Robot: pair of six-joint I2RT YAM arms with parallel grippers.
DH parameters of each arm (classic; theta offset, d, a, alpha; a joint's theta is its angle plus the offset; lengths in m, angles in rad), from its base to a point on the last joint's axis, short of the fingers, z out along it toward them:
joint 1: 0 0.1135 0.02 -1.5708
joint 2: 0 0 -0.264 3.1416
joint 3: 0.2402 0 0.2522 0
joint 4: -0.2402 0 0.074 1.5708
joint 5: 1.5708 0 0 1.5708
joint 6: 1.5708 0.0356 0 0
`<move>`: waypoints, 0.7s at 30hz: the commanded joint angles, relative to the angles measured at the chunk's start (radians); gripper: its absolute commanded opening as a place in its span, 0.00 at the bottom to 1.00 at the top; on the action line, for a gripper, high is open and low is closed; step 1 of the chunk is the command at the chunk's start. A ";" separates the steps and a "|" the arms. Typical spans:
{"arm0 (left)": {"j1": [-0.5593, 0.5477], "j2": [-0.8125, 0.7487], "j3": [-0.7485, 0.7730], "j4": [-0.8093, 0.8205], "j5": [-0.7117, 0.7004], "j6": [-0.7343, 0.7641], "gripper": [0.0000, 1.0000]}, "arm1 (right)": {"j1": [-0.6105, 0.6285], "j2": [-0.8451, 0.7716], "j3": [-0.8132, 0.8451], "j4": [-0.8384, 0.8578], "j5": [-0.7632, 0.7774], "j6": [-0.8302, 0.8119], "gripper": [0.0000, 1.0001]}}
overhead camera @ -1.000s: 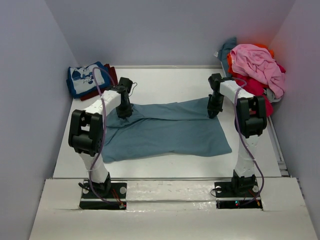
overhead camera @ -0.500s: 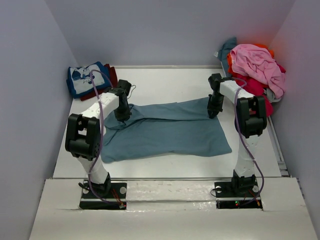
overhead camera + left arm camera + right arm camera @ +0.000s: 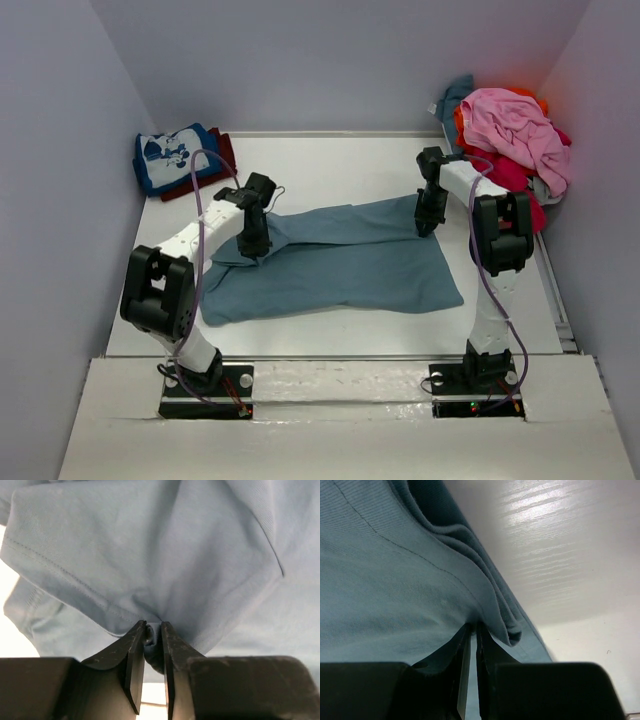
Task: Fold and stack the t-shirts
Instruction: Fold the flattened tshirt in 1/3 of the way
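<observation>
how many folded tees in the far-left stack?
2 visible: the blue tee with white cartoon print on top, a dark red tee under it. Others may hide beneath.

Pale lavender-grey walls [image 3: 330,60] on three sides, glossy white table [image 3: 330,165], soft even overhead light

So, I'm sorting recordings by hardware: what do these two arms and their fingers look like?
Both the left arm and the right arm have white links, chunky black joints and flat black bases. A purple cable loops along each arm. The fingers are black and flat-sided, tapering to narrow tips.
</observation>
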 commanded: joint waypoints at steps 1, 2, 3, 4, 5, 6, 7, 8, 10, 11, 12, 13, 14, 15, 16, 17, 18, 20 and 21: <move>-0.050 -0.081 -0.041 -0.062 0.013 -0.033 0.37 | -0.006 0.011 -0.022 0.001 0.004 -0.006 0.15; -0.050 -0.092 -0.049 -0.064 0.014 -0.047 0.43 | -0.006 0.013 -0.022 0.001 0.003 -0.006 0.15; -0.062 -0.096 -0.064 -0.062 0.023 -0.047 0.59 | -0.006 0.011 -0.023 0.001 0.000 -0.006 0.15; -0.062 -0.101 -0.078 -0.061 0.023 -0.053 0.65 | -0.006 0.010 -0.025 0.004 -0.002 -0.006 0.15; -0.062 -0.102 -0.081 -0.058 0.025 -0.053 0.77 | -0.006 0.010 -0.027 0.006 -0.002 -0.006 0.15; -0.062 -0.102 -0.081 -0.056 0.023 -0.053 0.77 | -0.006 0.011 -0.027 0.006 -0.002 -0.006 0.15; -0.062 -0.104 -0.083 -0.054 0.025 -0.056 0.85 | -0.006 0.011 -0.027 0.006 -0.003 -0.008 0.15; -0.062 -0.104 -0.083 -0.053 0.022 -0.058 0.86 | -0.006 0.010 -0.027 0.006 -0.003 -0.008 0.15; -0.062 -0.104 -0.074 -0.048 0.016 -0.061 0.88 | -0.006 0.005 -0.033 0.009 -0.005 -0.008 0.15; -0.062 -0.098 -0.069 -0.047 0.011 -0.064 0.88 | -0.006 0.005 -0.034 0.011 -0.006 -0.008 0.15; -0.062 -0.093 -0.060 -0.036 0.003 -0.067 0.88 | -0.006 0.002 -0.037 0.012 -0.006 -0.006 0.15; -0.062 -0.076 -0.054 -0.030 -0.001 -0.064 0.88 | -0.006 0.002 -0.037 0.011 -0.006 -0.008 0.15; -0.062 -0.064 -0.043 -0.024 -0.023 -0.062 0.88 | -0.006 0.000 -0.039 0.014 -0.006 -0.008 0.15; -0.062 -0.050 -0.016 -0.016 -0.038 -0.064 0.88 | -0.006 -0.001 -0.043 0.015 -0.008 -0.008 0.15; -0.062 -0.035 0.001 -0.012 -0.047 -0.064 0.88 | -0.006 -0.001 -0.046 0.015 -0.008 -0.006 0.15; -0.062 -0.005 0.038 -0.005 -0.055 -0.065 0.88 | -0.006 -0.006 -0.050 0.020 -0.008 -0.008 0.15; -0.052 0.012 0.058 -0.002 -0.053 -0.068 0.88 | -0.006 -0.007 -0.054 0.021 -0.009 -0.008 0.15; -0.029 0.058 0.090 0.010 -0.037 -0.067 0.88 | -0.006 -0.012 -0.060 0.023 -0.009 -0.009 0.15; -0.019 0.069 0.100 0.019 -0.037 -0.064 0.88 | -0.006 -0.015 -0.063 0.026 -0.009 -0.009 0.15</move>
